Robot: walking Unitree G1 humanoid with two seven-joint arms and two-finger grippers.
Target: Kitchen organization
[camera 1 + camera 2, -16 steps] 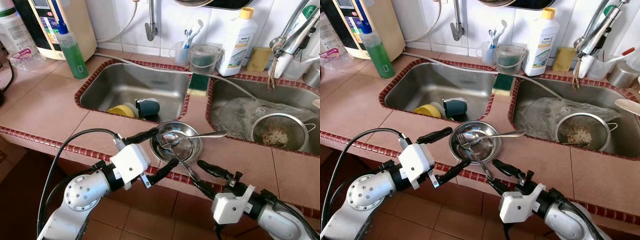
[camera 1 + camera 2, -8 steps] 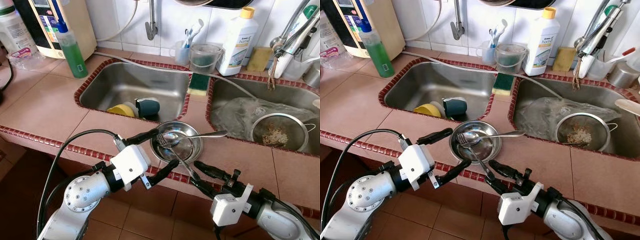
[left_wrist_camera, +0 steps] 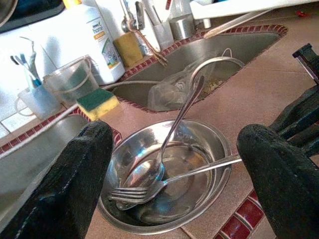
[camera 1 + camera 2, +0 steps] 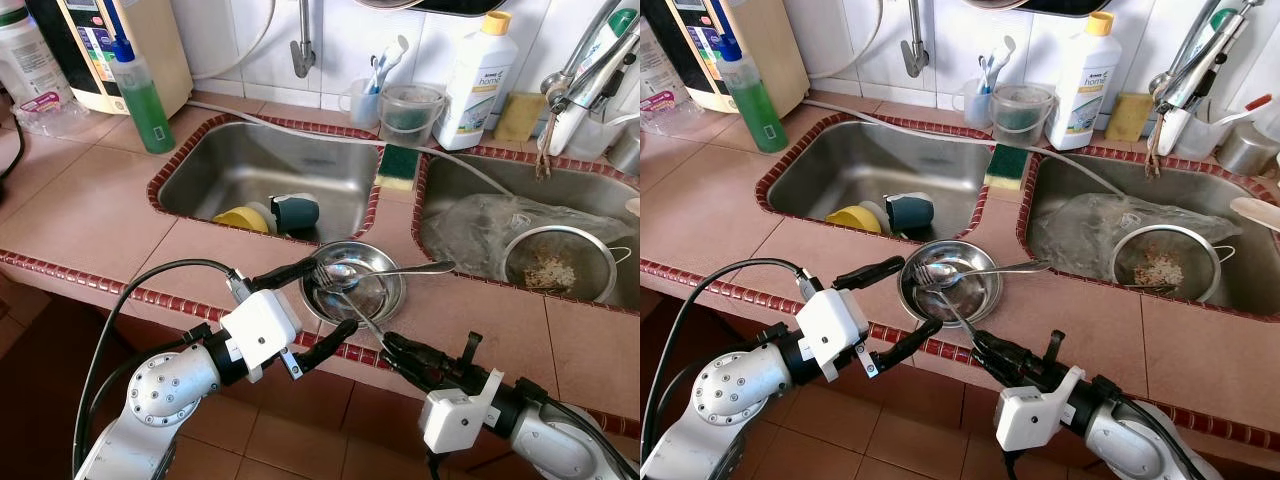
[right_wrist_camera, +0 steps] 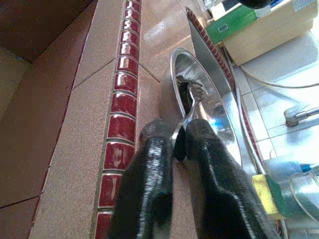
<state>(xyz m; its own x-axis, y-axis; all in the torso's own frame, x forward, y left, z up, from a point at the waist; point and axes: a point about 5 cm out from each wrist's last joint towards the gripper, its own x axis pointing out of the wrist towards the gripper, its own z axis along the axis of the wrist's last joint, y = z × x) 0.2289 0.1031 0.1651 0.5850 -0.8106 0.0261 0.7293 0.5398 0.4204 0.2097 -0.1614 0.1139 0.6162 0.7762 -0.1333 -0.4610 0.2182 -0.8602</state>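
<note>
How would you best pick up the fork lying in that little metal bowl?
By its handle end. The fork rests tines-down in the bowl, its thin handle slanting over the rim toward the counter edge, so coming from the counter's front edge suits it. The right gripper is pinched on that handle end there, while the left gripper brackets the bowl, open.

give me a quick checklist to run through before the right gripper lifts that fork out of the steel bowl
1. Right gripper shut on the fork handle: ok.
2. Fork tines lying in the steel bowl, over the spoon: ok, though the spoon may shift.
3. Left gripper open, fingers either side of the bowl's rim, able to steady it: ok.
4. Bowl sits on the counter near its front edge: not ok, could slide.
5. Grip firmness on the thin handle: cannot tell.
</note>
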